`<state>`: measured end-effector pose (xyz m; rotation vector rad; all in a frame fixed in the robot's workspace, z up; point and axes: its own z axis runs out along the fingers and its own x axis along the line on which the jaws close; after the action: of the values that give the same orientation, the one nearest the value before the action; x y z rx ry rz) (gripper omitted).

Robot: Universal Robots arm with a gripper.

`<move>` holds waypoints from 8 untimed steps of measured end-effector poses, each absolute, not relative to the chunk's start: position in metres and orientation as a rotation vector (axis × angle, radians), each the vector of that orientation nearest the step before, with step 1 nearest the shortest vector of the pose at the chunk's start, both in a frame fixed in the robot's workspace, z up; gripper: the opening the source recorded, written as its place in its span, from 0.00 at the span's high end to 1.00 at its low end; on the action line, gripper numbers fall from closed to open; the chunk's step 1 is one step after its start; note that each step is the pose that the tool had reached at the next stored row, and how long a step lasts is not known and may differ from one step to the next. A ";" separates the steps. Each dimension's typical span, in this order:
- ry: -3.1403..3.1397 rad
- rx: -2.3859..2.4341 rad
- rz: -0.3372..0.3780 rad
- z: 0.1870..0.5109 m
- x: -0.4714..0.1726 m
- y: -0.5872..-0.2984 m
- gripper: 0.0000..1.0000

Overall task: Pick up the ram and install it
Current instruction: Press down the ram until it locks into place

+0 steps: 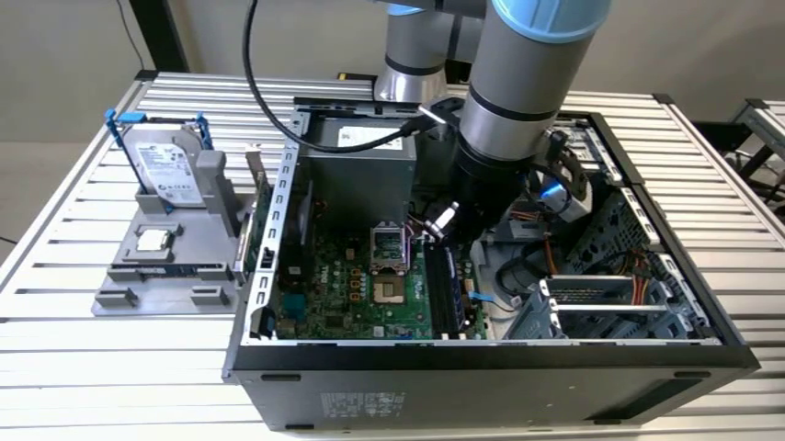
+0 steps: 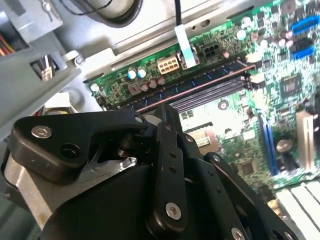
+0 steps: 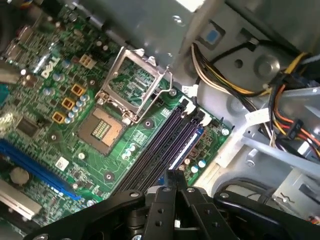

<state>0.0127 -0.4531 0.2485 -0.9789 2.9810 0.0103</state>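
The robot arm reaches down into the open black computer case (image 1: 638,349), which stands on the slatted aluminium table (image 1: 73,367). Its black gripper (image 1: 444,225) hangs just above the green motherboard (image 1: 356,294), over the end of the dark memory slots (image 3: 160,145) nearest the grey power supply box (image 1: 356,175). In the first wrist view the fingers (image 3: 176,181) stand pressed together. The ram, a long thin dark stick (image 1: 451,285), sits upright in the slot row just beside the open silver processor socket (image 3: 132,85), directly below the gripper. Whether the fingers touch it, I cannot tell.
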 end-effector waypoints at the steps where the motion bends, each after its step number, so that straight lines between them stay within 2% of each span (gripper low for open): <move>1: 2.971 -1.009 0.010 0.249 0.013 -0.453 1.00; 8: 2.901 -1.195 0.011 0.249 0.013 -0.453 1.00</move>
<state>0.0127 -0.4531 0.2485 -1.1949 2.9009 0.0105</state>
